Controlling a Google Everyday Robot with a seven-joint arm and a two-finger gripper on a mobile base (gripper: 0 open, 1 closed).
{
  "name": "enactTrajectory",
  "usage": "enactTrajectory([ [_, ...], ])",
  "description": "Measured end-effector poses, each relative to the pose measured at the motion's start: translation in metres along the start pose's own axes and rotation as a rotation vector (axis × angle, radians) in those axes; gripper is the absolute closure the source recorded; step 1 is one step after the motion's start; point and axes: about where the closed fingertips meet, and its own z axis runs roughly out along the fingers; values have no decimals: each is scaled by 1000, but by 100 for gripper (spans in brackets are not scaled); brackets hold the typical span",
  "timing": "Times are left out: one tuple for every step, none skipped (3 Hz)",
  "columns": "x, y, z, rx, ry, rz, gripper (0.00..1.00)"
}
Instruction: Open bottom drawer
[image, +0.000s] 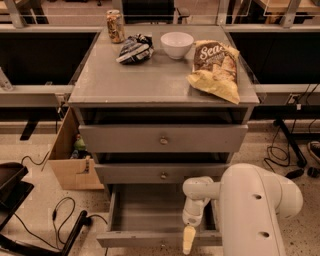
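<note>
The bottom drawer (150, 239) of the grey cabinet is pulled out towards me, and its plain grey inside (150, 210) shows. Its slim front panel runs along the lower edge of the view; its knob is hidden. My gripper (188, 240) hangs from the white arm (250, 210) and points down over the drawer's front panel, right of centre. The two drawers above, the medium-fronted one (162, 175) and the tall-fronted one (163, 140), are shut.
On the cabinet top stand a can (115, 26), a dark snack bag (135, 48), a white bowl (176, 44) and a yellow chip bag (216, 70). A cardboard box (72, 160) stands on the floor at left, with cables and a dark chair base (15, 200).
</note>
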Motion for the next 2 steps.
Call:
enactTrajectory([
  [0,0,0,0,0,0,18],
  [13,35,18,-60,-12,38,41],
])
